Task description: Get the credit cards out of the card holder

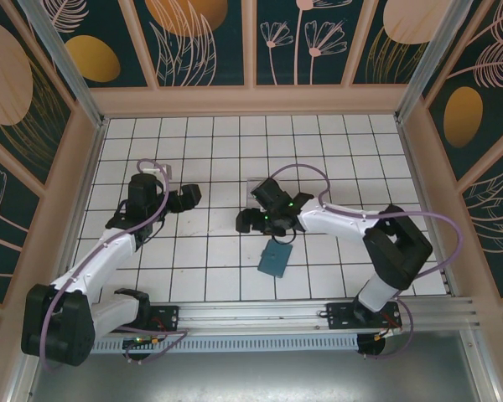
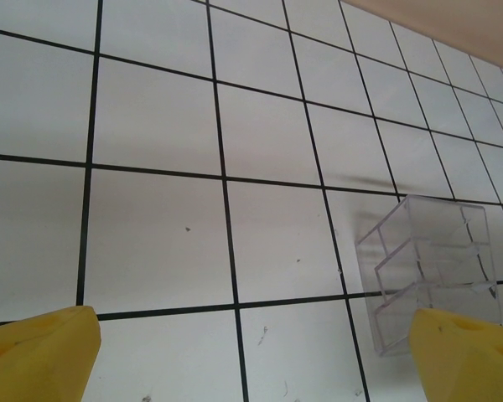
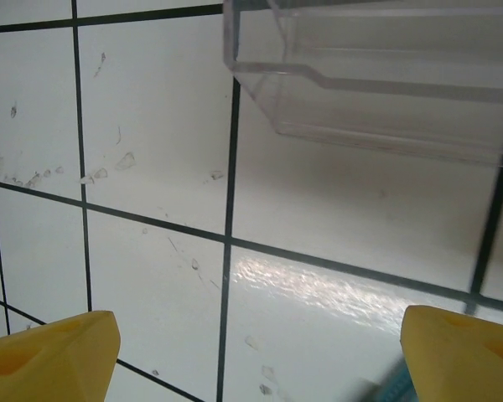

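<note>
The task looks barely begun. The card holder (image 1: pixel 275 258) lies flat on the white tiled table (image 1: pixel 201 142), near the front edge and a little right of centre, and neither arm touches it. It shows as a plain teal rectangle from above. I judge that the cards are most likely tucked inside it, though the top view is too small to tell whether any edge pokes out. The right gripper (image 1: pixel 253 223) hangs just beyond the holder, between it and a clear tray (image 1: pixel 253 189). Its jaws stand wide apart with nothing between them. In the right wrist view the two yellow fingertips of that gripper (image 3: pixel 256 356) frame bare tile, and the clear tray (image 3: pixel 377 75) sits just ahead. A thin teal sliver by the right fingertip may be the holder's edge. The left gripper (image 1: pixel 185 198) is well off to the left, also spread open and empty. In its wrist view the gripper (image 2: pixel 256 356) looks across bare tiles toward the clear tray (image 2: pixel 432 268) at the right. The tray is split into several stepped compartments, and through its walls I can make out nothing inside any of them. All of the real work seems to be left: pinning or lifting the holder, then drawing out each card in turn.
</note>
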Motion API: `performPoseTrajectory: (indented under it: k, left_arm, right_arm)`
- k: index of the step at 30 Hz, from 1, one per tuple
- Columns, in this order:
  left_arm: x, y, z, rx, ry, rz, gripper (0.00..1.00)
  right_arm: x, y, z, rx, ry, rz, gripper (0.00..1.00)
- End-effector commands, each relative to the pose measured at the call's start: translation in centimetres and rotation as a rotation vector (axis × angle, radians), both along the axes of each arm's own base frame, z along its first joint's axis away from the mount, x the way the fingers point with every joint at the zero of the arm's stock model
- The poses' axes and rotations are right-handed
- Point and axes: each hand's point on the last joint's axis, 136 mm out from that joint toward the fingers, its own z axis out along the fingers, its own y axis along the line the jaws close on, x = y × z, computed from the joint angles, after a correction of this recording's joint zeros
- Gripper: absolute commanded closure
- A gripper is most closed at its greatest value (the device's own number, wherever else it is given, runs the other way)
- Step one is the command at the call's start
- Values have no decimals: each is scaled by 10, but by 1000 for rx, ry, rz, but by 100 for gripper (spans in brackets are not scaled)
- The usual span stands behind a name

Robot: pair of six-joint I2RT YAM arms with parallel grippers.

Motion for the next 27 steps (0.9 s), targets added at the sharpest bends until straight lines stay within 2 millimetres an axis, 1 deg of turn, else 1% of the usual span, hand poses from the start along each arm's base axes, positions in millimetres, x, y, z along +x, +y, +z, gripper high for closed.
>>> performPoseTrajectory:
  k: [1, 7, 11, 13, 18, 22, 27]
  left_arm:
    - [5, -8, 12, -29, -11, -22, 6]
    - [8, -13, 9, -27, 14, -46, 6]
    - [7, -16, 10, -23, 11, -60, 6]
    - [6, -17, 9, -24, 14, -64, 6]
    - [2, -16, 5, -20, 22, -60, 6]
    - [1, -16, 3, -21, 33, -61, 7]
    - [-2, -16, 1, -15, 49, -63, 7]
  right_arm:
    - [-4, -29, 6, -60, -21, -60, 12]
    - [-20, -52, 6, -61, -2, -122, 12]
    - [-33, -62, 3, -41, 24, -147, 12]
    - [-43, -66, -1, -28, 47, -156, 12]
    - [-63, -66, -12, 20, 106, -137, 11]
    - [-67, -63, -21, 24, 132, -124, 11]
    - [-65, -63, -31, -15, 142, -121, 11]
